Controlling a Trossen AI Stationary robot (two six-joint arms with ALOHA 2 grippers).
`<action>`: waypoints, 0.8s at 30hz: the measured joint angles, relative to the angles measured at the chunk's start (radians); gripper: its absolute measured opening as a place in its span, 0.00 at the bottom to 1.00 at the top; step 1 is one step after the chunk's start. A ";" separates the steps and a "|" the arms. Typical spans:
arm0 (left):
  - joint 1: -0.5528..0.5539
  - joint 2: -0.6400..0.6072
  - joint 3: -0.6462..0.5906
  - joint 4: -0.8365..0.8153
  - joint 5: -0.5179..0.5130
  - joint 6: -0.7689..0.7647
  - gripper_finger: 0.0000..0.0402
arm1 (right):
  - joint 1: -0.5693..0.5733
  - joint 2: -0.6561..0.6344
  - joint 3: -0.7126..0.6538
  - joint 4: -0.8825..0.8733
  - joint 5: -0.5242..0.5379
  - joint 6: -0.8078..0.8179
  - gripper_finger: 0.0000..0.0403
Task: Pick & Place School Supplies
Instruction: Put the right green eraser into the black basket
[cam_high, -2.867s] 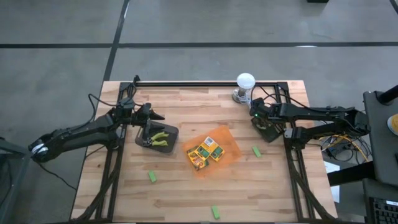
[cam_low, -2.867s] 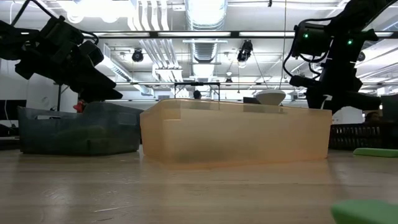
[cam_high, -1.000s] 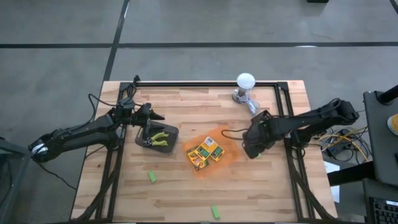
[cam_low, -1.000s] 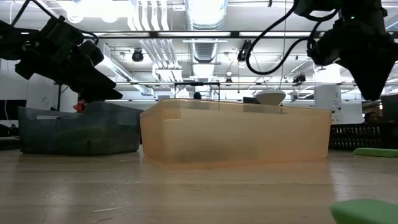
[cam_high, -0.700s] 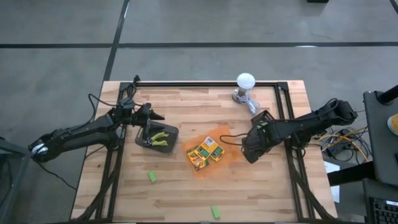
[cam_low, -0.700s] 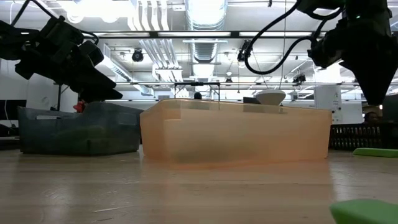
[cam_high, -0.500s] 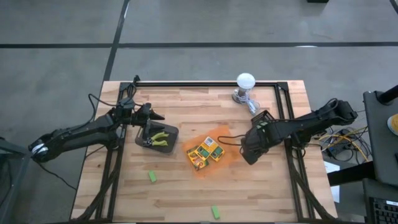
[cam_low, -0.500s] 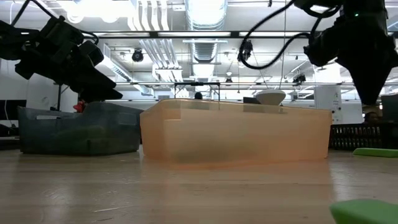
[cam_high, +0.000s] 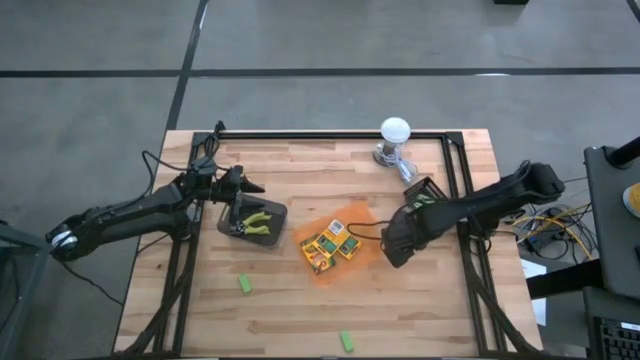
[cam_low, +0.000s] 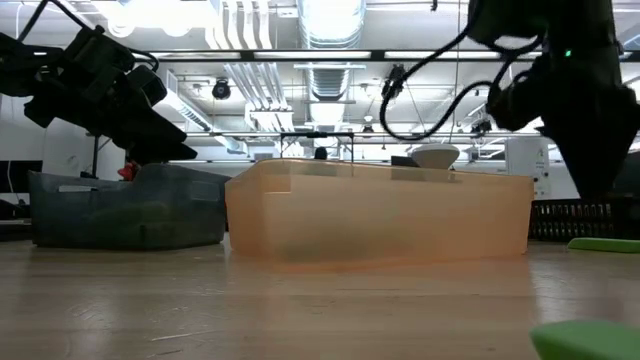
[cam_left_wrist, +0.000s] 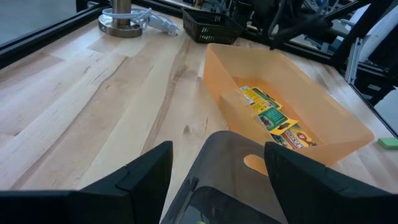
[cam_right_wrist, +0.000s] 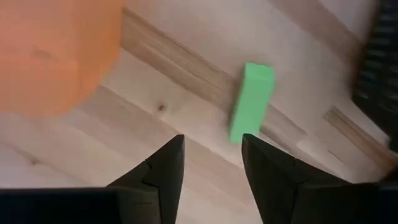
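Yellow-and-green crayon boxes (cam_high: 330, 245) lie in the orange tray (cam_high: 370, 243) at mid-table. A dark tray (cam_high: 232, 212) to its left holds yellow-green pliers (cam_high: 258, 222). My left gripper (cam_left_wrist: 214, 168) hovers open over that dark tray's far rim. My right gripper (cam_right_wrist: 211, 162) points down, open, just right of the orange tray. A green stubby piece (cam_right_wrist: 252, 102) lies flat on the wood just beyond its fingertips; the arm hides this piece in the high view. Two more green pieces (cam_high: 245, 284) (cam_high: 346, 341) lie near the front edge.
A white round-headed lamp (cam_high: 395, 135) with its cable stands at the far edge. A black basket (cam_high: 425, 190) sits behind my right arm. Bare wood lies between the trays and the near edge.
My right gripper has shifted toward the table's left and near edge, closer to the orange tray's right side. My left arm has kept still, and no object has moved.
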 joint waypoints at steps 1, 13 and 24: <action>0.000 0.000 0.000 0.000 0.000 0.000 0.65 | 0.000 0.018 -0.006 0.016 0.000 -0.011 0.40; 0.000 0.000 0.000 0.000 0.000 0.000 0.65 | 0.000 0.141 -0.021 0.003 0.008 -0.018 0.40; 0.000 0.000 0.000 0.000 0.000 0.000 0.65 | 0.002 0.057 -0.033 -0.021 0.038 0.103 0.37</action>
